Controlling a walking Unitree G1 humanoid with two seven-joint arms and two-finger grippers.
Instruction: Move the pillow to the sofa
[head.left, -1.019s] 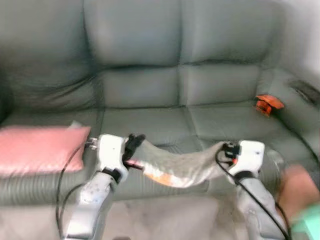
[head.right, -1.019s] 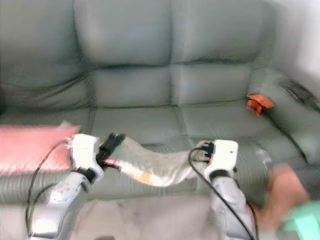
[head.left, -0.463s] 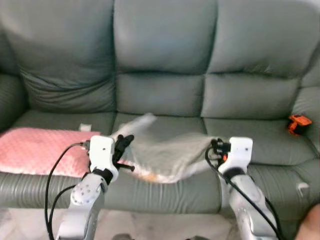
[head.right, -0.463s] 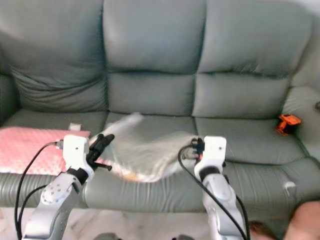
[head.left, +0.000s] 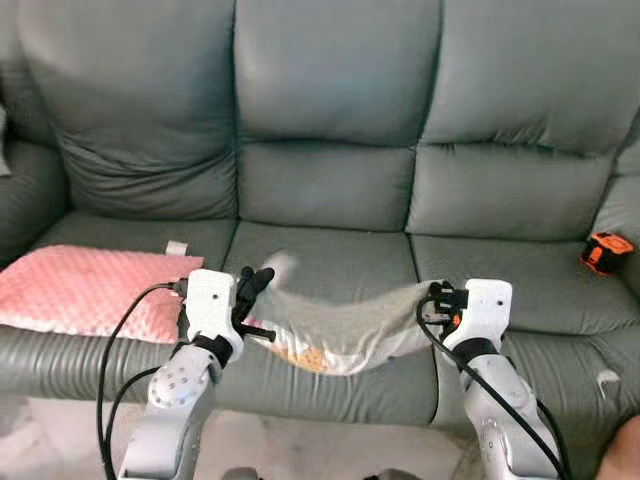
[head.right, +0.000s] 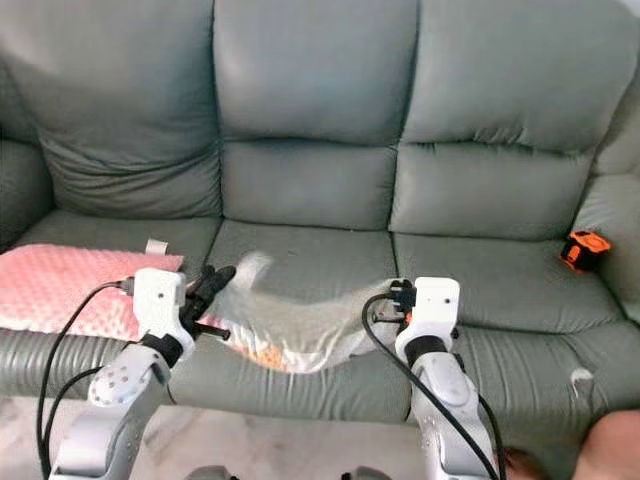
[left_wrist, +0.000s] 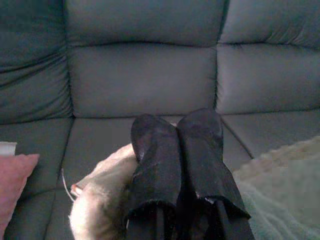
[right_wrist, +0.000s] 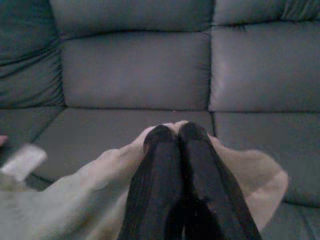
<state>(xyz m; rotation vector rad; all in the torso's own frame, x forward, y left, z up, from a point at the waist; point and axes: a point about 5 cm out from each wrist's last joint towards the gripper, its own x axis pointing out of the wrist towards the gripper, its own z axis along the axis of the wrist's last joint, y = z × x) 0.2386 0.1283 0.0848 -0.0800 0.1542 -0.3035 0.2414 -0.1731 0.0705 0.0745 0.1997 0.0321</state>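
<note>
Two grippers pinch the pillow (head.left: 345, 335), left gripper (head.left: 255, 290) and right gripper (head.left: 432, 300) with fingers closed on opposite ends, sagging over the sofa (head.left: 330, 250) seat's front edge. Release now risks sliding to the floor.

Even, soft daylight fills both eye views, with no hard shadows or glare; the grey-green sofa (head.left: 330, 130) looks slightly washed out toward the upper right of the frame. Focus is fair, though the pillow (head.left: 340, 325) near centre smears at its edges. Both wrist views are dimmer and bluish, their black fingers (left_wrist: 200, 150) close and blurred.
</note>
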